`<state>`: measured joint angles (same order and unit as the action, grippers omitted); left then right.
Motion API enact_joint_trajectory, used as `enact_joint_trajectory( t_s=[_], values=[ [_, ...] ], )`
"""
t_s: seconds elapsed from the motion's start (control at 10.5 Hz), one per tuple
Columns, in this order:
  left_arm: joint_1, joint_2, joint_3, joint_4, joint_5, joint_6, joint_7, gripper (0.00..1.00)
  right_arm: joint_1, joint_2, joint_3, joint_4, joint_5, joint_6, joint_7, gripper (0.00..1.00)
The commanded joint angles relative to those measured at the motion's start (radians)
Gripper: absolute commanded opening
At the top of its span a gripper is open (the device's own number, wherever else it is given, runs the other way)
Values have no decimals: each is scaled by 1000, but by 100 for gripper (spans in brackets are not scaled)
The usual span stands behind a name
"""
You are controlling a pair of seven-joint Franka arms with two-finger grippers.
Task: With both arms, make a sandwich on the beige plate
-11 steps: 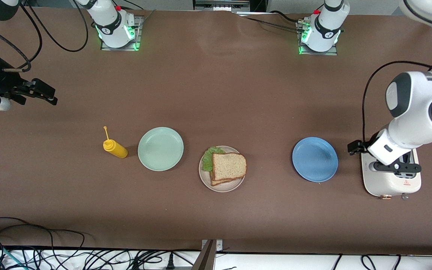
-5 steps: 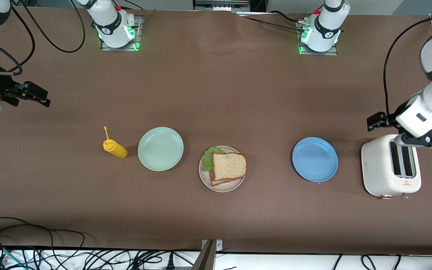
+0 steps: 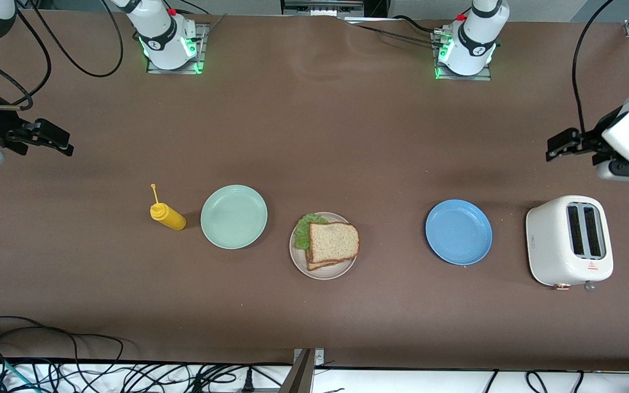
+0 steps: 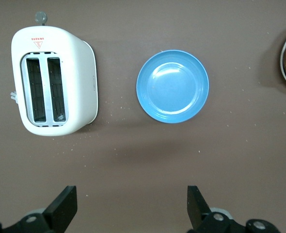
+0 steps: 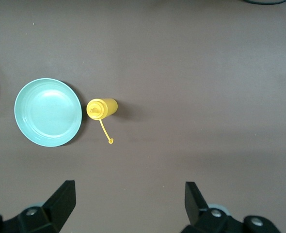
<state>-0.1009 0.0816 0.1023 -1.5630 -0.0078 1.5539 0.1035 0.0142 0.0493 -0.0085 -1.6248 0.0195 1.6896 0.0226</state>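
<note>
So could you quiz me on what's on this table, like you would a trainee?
1. What lies on the beige plate?
2. True or false: the left gripper holds a bread slice.
3. Which stands beside the mint-green plate: A) toaster, B) mustard bottle, C) blue plate?

Key: 1. the sandwich, lettuce showing. 2. False: it is open and empty, as is the right gripper. 3. B.

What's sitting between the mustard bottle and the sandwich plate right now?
Only the mint plate, empty, sits between the mustard bottle and the beige plate holding the sandwich. The front view shows it.
</note>
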Motion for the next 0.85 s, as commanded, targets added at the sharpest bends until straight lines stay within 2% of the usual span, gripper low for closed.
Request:
enact_joint_trajectory(
  t_s=[0.0, 0.19, 0.76],
  values=[
    [20, -22, -12, 63, -20, -104, 54, 100, -10, 15, 5, 31, -4, -19, -13, 100],
    [43, -45, -42, 75, -14, -132, 50, 100, -8, 14, 7, 31, -4, -19, -13, 100],
    [41, -56, -42, 103, -57, -130, 30, 100, -7, 14, 7, 31, -6, -19, -13, 100]
  ],
)
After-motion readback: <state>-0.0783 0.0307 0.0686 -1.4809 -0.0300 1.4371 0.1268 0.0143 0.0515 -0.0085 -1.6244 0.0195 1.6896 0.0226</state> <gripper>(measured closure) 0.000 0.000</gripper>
